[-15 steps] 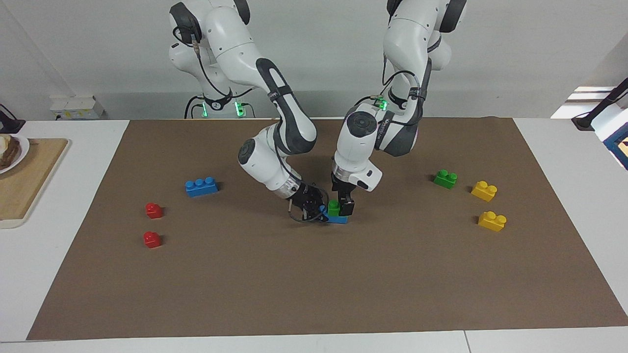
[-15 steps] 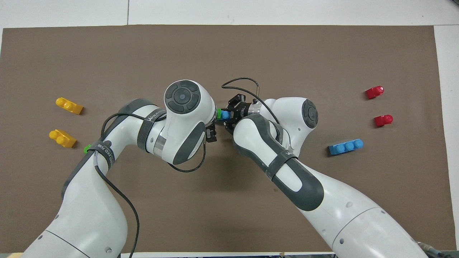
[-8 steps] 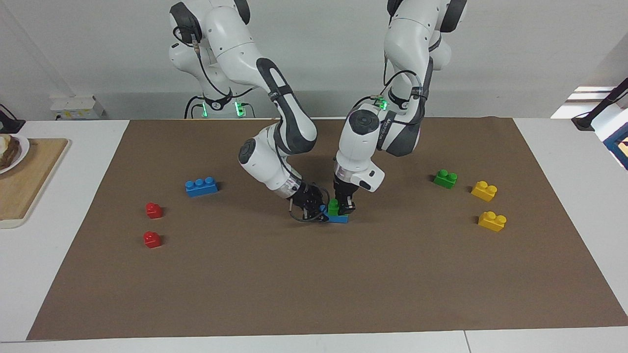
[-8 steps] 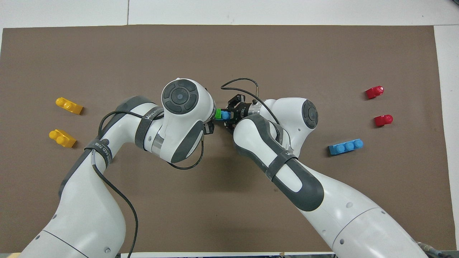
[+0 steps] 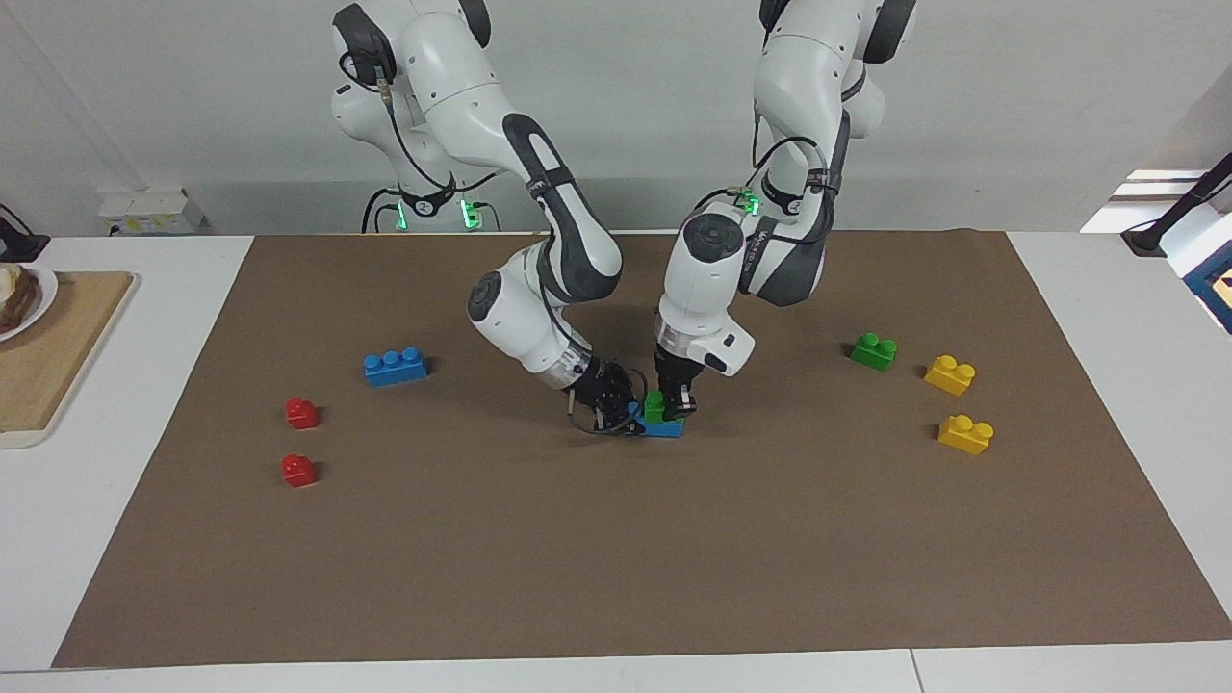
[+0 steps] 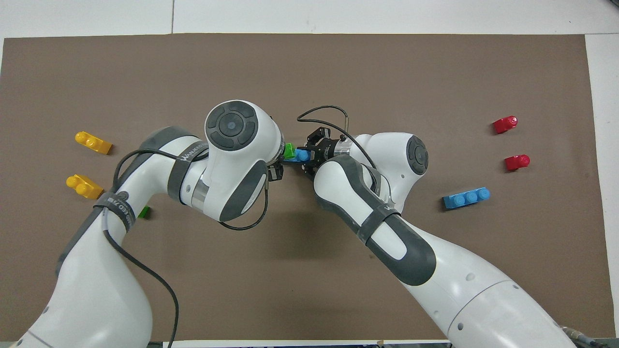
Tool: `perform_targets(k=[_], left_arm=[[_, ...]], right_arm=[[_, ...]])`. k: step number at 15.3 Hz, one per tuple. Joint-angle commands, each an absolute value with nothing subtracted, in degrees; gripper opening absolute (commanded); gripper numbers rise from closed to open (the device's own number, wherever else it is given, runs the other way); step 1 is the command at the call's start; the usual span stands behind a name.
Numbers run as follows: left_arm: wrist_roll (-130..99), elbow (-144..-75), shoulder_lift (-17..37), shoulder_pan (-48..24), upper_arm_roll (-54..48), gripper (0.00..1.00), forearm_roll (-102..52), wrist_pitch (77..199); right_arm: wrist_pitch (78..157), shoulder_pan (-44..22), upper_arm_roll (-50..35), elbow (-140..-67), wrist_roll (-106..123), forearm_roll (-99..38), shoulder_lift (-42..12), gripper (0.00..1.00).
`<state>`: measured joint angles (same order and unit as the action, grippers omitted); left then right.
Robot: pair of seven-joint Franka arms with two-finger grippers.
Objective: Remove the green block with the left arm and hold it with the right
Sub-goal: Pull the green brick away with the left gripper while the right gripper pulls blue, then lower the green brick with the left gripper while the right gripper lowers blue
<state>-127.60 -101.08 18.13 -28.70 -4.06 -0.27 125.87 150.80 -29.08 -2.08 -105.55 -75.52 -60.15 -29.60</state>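
Both grippers clamp stacked bricks: left gripper green block, right gripper blue brick.

White table w/ brown mat, bricks.

Both tools crowd green block, mat around open

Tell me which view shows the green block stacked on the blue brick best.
The facing view: the green block shows atop the blue brick, with the left gripper around it. In the overhead view the left arm's wrist covers most of it; only a green corner shows.
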Motion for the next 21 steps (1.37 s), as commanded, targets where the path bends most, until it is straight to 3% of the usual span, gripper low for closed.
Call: perform_targets(k=[1, 4, 10, 15, 21], left_arm=[[-126.6, -102.7, 12.0, -26.0, -4.0, 0.0, -0.2, 120.2], [-119.5, -102.7, 10.3, -22.5, -4.0, 0.0, -0.2, 117.1], [-93.3, -104.5, 9.3, -13.9, -4.0, 0.0, -0.2, 113.8], [-72.1, -110.2, 7.2, -6.7, -3.9, 0.0, -0.2, 117.5], [-58.9, -115.7, 7.6, -1.2, -3.7, 0.0, -0.1, 125.9]], right_arm=[[151.8, -28.8, -1.8, -106.4, -73.9, -61.4, -29.7, 0.0], [145.0, -26.4, -1.1, -103.3, -74.4, -59.5, -28.8, 0.0], [124.5, -12.0, -1.2, -92.9, -75.6, -46.2, -27.9, 0.0], [114.8, 1.1, -1.3, -93.0, -65.6, -39.1, -27.8, 0.0], [109.7, 11.3, -1.2, -97.5, -54.4, -38.4, -26.5, 0.0]])
